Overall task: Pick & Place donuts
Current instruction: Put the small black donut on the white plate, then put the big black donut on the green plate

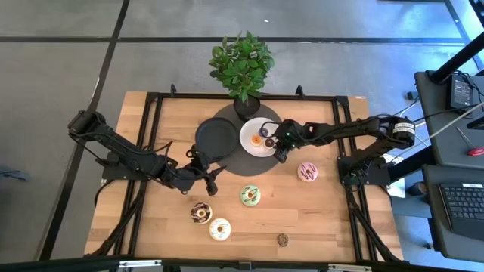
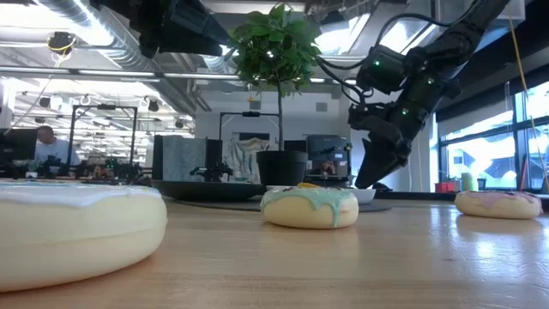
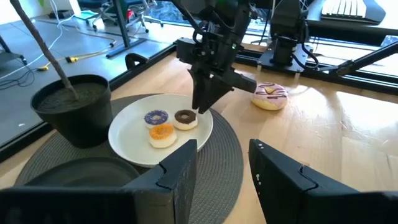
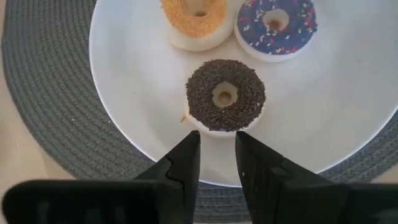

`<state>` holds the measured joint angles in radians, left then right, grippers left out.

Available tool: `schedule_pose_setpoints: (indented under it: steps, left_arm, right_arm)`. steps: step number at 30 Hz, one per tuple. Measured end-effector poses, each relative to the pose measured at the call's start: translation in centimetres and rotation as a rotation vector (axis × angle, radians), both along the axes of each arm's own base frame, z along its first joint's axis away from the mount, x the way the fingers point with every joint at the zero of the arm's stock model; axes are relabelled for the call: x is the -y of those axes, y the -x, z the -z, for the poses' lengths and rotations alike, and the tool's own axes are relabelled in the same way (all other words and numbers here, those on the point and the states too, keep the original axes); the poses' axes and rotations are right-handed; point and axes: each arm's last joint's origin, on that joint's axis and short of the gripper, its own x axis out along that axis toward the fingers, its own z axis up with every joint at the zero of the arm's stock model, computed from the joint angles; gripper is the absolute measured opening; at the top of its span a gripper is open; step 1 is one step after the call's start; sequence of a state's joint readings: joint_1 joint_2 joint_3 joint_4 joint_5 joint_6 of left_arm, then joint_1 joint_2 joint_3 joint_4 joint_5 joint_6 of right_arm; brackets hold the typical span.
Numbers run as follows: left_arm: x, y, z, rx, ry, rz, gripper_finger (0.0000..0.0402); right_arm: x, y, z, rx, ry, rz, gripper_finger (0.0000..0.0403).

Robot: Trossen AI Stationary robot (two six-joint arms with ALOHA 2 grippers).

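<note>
Right gripper (image 4: pixel 217 146) hangs just over the white plate (image 4: pixel 124 74), fingers slightly parted and empty, tips right beside the chocolate donut (image 4: pixel 225 95). An orange donut (image 4: pixel 198 18) and a purple donut (image 4: pixel 275 25) sit on that plate too. Left gripper (image 3: pixel 221 171) waits near the black plate (image 1: pixel 215 137), fingers spread, nothing between them

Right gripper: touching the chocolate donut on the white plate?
Can't tell for sure. The right wrist view shows no bare white plate between the right gripper fingertips and the chocolate donut; the tips reach right up to its edge.
</note>
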<state>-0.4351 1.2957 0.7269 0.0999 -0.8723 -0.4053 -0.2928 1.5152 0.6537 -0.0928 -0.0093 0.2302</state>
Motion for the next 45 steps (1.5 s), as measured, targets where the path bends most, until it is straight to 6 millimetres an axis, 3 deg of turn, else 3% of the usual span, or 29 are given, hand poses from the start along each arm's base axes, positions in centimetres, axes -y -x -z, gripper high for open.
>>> schedule_pose_setpoints:
  steps: [8,25,30,38,45]
  left_arm:
    - [0.0,0.0,0.0,0.000,0.000,0.000,0.0141]
    - [0.0,0.0,0.0,-0.004,-0.005,0.005,0.0141]
    - [0.0,0.0,0.0,-0.004,-0.005,0.005,0.0141]
    - [0.0,0.0,0.1,-0.011,-0.008,0.005,0.0141]
    - [0.1,0.1,0.4,-0.053,0.002,0.063,0.0141]
  right_arm:
    - [0.1,-0.4,1.0,-0.017,0.002,0.002,0.0104]
    - [0.2,-0.7,0.6,0.029,0.013,0.005,0.0104]
    - [-0.3,-0.5,-1.1,0.096,0.039,-0.016,0.0104]
    - [-3.3,0.9,-5.0,0.171,0.092,-0.146,0.0104]
    - [-5.4,1.6,-6.8,0.226,0.135,-0.165,0.0104]
